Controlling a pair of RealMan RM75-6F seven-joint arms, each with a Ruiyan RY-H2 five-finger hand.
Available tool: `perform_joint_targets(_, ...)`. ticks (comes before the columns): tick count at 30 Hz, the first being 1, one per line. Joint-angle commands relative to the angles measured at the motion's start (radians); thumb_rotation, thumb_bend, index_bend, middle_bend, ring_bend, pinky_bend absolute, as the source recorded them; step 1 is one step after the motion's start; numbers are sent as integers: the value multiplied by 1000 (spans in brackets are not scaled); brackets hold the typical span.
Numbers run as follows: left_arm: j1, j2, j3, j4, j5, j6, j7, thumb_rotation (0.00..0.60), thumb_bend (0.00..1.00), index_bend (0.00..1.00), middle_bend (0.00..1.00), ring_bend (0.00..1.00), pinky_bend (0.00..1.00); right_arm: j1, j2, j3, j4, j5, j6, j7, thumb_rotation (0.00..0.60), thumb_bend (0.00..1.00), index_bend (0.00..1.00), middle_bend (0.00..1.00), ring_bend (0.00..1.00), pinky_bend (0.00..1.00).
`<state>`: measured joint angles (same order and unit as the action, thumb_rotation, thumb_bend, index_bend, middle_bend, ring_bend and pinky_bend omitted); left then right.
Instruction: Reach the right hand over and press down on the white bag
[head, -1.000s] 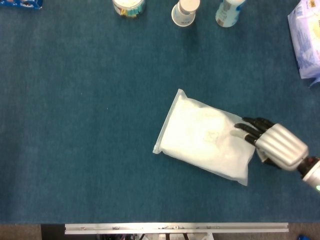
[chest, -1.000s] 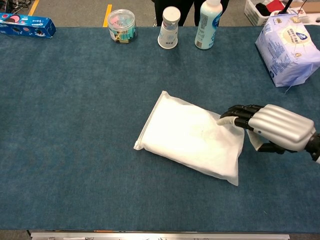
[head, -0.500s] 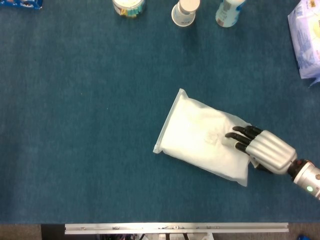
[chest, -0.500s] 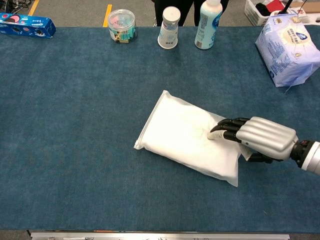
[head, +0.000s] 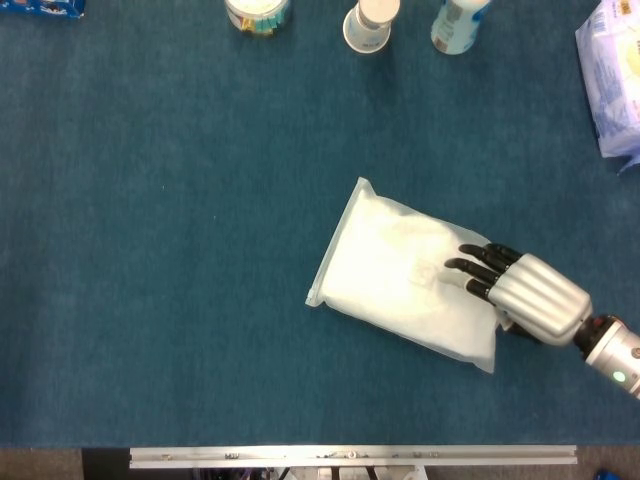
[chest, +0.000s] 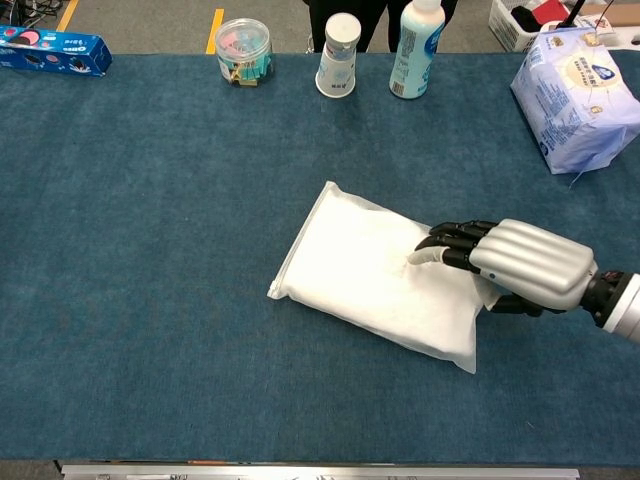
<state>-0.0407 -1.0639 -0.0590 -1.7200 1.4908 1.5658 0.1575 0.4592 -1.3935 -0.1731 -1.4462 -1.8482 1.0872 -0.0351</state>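
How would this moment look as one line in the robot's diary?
right hand: palm down, fingers on white bag | bag: flat on blue table | left hand: unseen

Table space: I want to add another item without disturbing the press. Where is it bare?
The blue cloth table is bare left of the white plastic bag, and between the bag and the far row. It is crowded around the silver right hand and along the far edge, with the white-capped bottle.

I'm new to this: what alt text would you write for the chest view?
The robot's right hand rests its fingertips on a white bag lying on a blue table; containers line the far edge.
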Motion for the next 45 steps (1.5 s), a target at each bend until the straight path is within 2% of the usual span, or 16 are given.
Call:
perform_joint_targets(1,1,0,0,-1,0,1,0,600,184,484,439,377,508,1,-8,-11,12,9,-16,0,600,972,176,184,91,200)
perform_joint_targets(10,2,3,-2,-3,-2,1,-4,600,184,484,439,377,508,-4,-34,-22,56,41,-39,-4,600,971,176,185,91,200)
perform_joint_targets(21,0,1,-1,-2,-3,-2,2,600,184,484,439,377,508,-17,21,17,-20,15,95,-43,600,971,176,196,91,200)
perform_joint_targets(37,2,5,-5,-5,-2,3,-9,600,184,484,439,377,508,-14,-41,-33,69,56,-16,-11,600,971,176,201,91,200)
perform_joint_targets(41,3,6,-5,-6,-2,5,-8,600,184,484,439,377,508,-13,-35,-29,66,52,1,-6,600,971,176,201,91,200)
perform_joint_targets(45,2,5,-5,-5,-2,4,-8,600,184,484,439,377,508,-17,1,-17,22,25,69,-18,600,971,176,201,91,200)
